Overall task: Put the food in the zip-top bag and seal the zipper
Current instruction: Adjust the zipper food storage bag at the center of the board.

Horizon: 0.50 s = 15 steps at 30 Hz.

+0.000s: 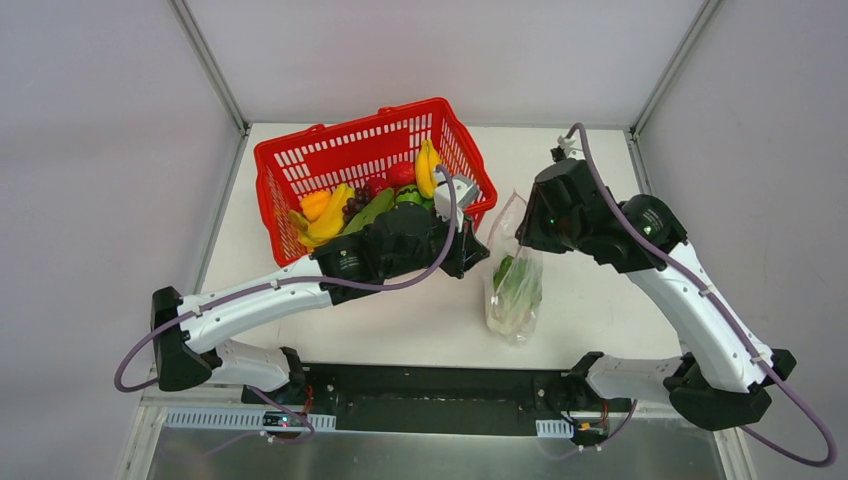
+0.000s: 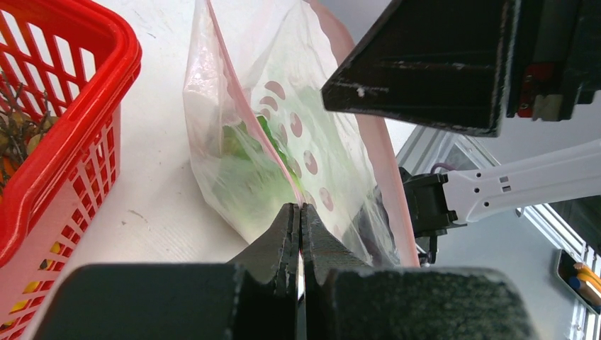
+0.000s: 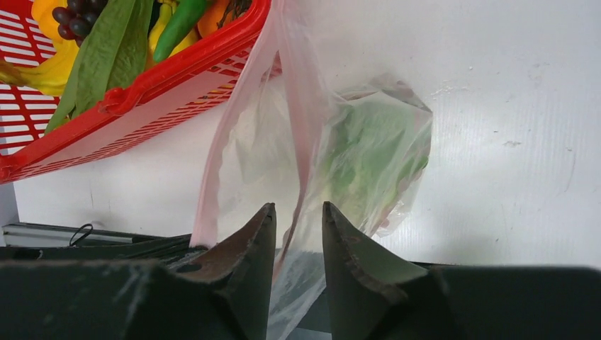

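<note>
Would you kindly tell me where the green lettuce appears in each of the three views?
Top external: lettuce right of centre, low inside the zip-top bag.
Left wrist: lettuce near centre, seen through the bag's film.
Right wrist: lettuce right of centre, at the bag's far end.
Shared landmark: the red basket, left of the bag in every view.

Note the colours: red mesh basket [image 1: 330, 158] holding yellow bananas [image 1: 428, 168] and purple grapes [image 1: 355, 205]; clear zip-top bag [image 1: 506, 224] with pink spots, pink zipper [image 3: 301, 106], green lettuce [image 1: 518, 282] inside; white counter [image 1: 440, 315].
</note>
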Motion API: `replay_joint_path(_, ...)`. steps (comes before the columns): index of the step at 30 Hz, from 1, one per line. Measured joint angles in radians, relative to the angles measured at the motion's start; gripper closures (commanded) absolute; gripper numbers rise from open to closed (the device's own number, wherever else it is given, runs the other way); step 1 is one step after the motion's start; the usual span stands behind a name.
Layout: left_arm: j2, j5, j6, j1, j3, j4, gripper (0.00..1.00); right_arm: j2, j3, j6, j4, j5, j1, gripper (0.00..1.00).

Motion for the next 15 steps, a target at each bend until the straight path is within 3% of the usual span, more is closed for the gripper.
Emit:
replay_joint_path(7, -0.012, -0.03, 0.008, 0.0, 0.0, -0.011, 1.0, -0.047, -0.04, -0.005, 0.019, 0.048, 0.0, 0.98)
replay_joint_path(15, -0.032, -0.087, 0.031, 0.023, -0.014, -0.059, 1.0, -0.061, -0.087, -0.005, 0.076, -0.016, 0.0, 1.0)
